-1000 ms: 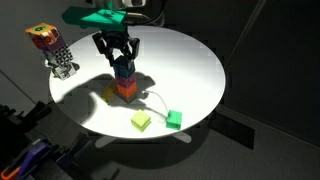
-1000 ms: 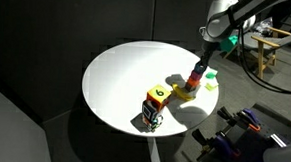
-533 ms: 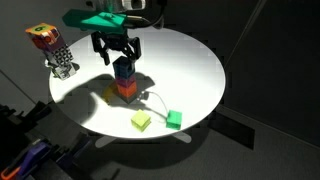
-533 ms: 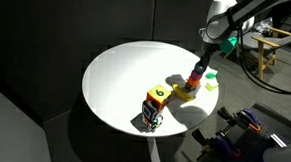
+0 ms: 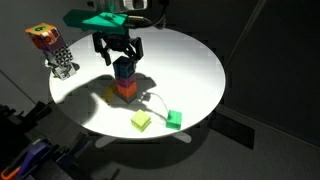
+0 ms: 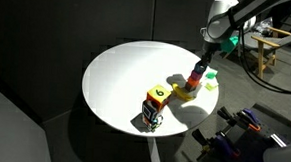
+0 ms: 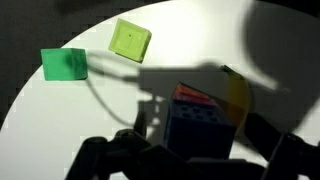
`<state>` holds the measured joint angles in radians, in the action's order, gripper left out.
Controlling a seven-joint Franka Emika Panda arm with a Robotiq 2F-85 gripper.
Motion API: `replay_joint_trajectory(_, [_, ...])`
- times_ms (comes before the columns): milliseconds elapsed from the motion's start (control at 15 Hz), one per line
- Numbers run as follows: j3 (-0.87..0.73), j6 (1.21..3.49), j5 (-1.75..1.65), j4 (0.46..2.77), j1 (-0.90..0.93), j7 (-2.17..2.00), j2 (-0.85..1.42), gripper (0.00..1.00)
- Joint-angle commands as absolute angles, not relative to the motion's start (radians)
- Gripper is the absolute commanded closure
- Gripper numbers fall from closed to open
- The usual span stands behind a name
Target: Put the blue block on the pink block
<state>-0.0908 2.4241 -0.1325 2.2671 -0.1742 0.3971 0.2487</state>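
blue block [image 5: 123, 69] stacked | gripper [image 5: 119, 57] released above | round white table [image 5: 190, 60] | dark room

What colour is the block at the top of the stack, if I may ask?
The top block is bright blue, clearest in an exterior view.

On the tabletop [image 5: 190, 60] a stack stands near the middle in an exterior view: the blue block [image 5: 124, 67] lies on the pink block [image 5: 124, 79], which rests on a bottom block [image 5: 127, 91]. A toy banana [image 5: 112, 96] sits just beside the stack's base. The tool [image 5: 119, 55] hangs directly over the stack, one finger on each side of the blue block. Near the front edge, well apart from the stack, a cube [image 5: 141, 121] lies beside a second cube [image 5: 174, 120]. A toy [image 5: 55, 50] stands at the far side edge.
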Motion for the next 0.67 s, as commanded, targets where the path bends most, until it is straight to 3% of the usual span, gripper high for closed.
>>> replay_joint_trajectory(0, [-0.114, 2.412, -0.188, 2.29, -0.159, 0.326, 0.198, 0.0])
replay_joint_trajectory(600, [-0.108, 2.433, -0.169, 2.373, -0.165, 0.348, 0.078, 0.0])
